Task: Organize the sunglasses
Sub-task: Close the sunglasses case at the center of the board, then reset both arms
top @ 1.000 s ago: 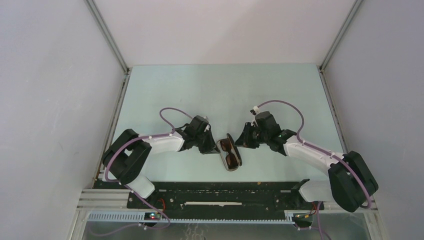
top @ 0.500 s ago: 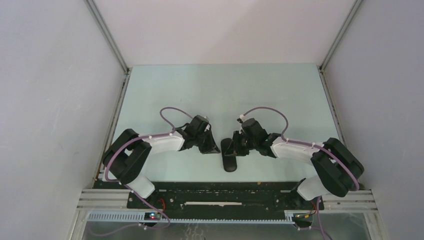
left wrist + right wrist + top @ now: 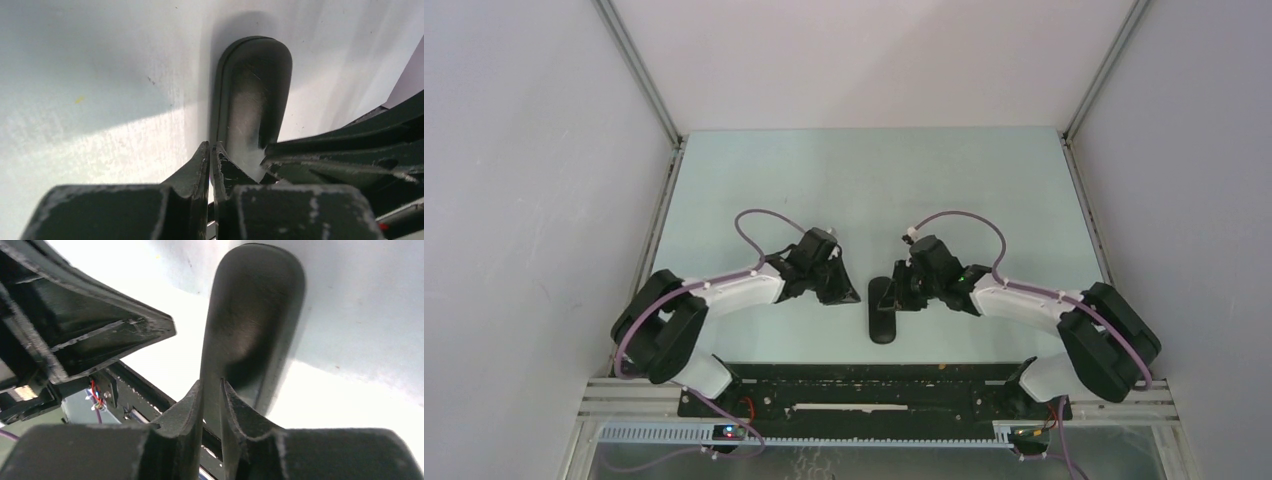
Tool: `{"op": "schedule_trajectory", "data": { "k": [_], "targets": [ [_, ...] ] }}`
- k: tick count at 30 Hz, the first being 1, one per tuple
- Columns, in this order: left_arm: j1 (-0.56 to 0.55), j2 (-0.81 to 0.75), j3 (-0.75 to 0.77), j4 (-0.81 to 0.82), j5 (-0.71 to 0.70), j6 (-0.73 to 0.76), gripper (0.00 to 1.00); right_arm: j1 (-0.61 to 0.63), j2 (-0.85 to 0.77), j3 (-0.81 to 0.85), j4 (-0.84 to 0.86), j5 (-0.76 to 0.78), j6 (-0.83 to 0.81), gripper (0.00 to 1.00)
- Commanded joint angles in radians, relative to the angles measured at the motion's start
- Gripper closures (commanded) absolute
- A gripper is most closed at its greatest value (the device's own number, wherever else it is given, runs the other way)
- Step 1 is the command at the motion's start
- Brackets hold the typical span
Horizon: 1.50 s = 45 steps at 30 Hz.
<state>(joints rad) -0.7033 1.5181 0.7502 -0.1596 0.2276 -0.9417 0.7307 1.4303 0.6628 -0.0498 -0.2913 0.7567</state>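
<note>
The black oblong case [image 3: 882, 318] lies shut on the table between my two grippers, so the sunglasses are hidden. My left gripper [image 3: 852, 296] is shut and empty, just left of the case's far end. In the left wrist view its tips [image 3: 210, 147] sit beside the case [image 3: 255, 85]. My right gripper [image 3: 894, 292] is at the case's far end. In the right wrist view [image 3: 212, 385] its fingers stand almost shut above the case [image 3: 255, 315] with nothing between them.
The pale green table [image 3: 874, 190] is walled in by white panels on the left, right and back. A black rail [image 3: 864, 385] with the arm bases runs along the near edge. The left gripper's body [image 3: 100, 335] shows close by in the right wrist view.
The case was open with the sunglasses showing; its lid is now down and they are covered. My right gripper moved left onto the case. My left arm shifted slightly.
</note>
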Motion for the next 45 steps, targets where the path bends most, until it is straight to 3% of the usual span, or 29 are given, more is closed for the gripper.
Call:
{"op": "schedule_trajectory", "data": {
  "k": [1, 6, 9, 12, 15, 21, 26, 30, 34, 45],
  "targets": [
    [-0.003, -0.113, 0.067, -0.076, -0.065, 0.055, 0.90, -0.016, -0.114, 0.073, -0.136, 0.111, -0.056, 0.72],
    [-0.003, -0.255, 0.121, -0.174, -0.155, 0.138, 0.86, -0.085, -0.267, 0.151, -0.306, 0.243, -0.142, 0.42],
    [-0.003, -0.347, 0.194, -0.287, -0.238, 0.194, 0.85, -0.164, -0.376, 0.263, -0.451, 0.277, -0.210, 0.34],
    [-0.002, -0.442, 0.263, -0.371, -0.325, 0.256, 0.82, -0.205, -0.470, 0.370, -0.570, 0.407, -0.273, 0.27],
    [0.000, -0.538, 0.300, -0.405, -0.406, 0.313, 0.75, -0.226, -0.560, 0.403, -0.598, 0.618, -0.272, 0.01],
    [0.000, -0.699, 0.262, -0.411, -0.607, 0.363, 0.69, -0.247, -0.669, 0.352, -0.612, 0.850, -0.227, 0.00],
    [0.000, -0.846, 0.177, -0.414, -0.755, 0.325, 0.69, -0.267, -0.717, 0.261, -0.579, 0.850, -0.202, 0.00],
    [-0.001, -0.942, 0.087, -0.364, -0.818, 0.346, 0.64, -0.273, -0.711, 0.221, -0.569, 0.851, -0.190, 0.00],
    [0.000, -0.955, 0.071, -0.407, -0.897, 0.280, 0.63, -0.279, -0.691, 0.210, -0.548, 0.840, -0.177, 0.00],
    [0.000, -0.938, 0.078, -0.452, -0.911, 0.270, 0.63, -0.293, -0.692, 0.209, -0.551, 0.840, -0.164, 0.01]
  ]
}}
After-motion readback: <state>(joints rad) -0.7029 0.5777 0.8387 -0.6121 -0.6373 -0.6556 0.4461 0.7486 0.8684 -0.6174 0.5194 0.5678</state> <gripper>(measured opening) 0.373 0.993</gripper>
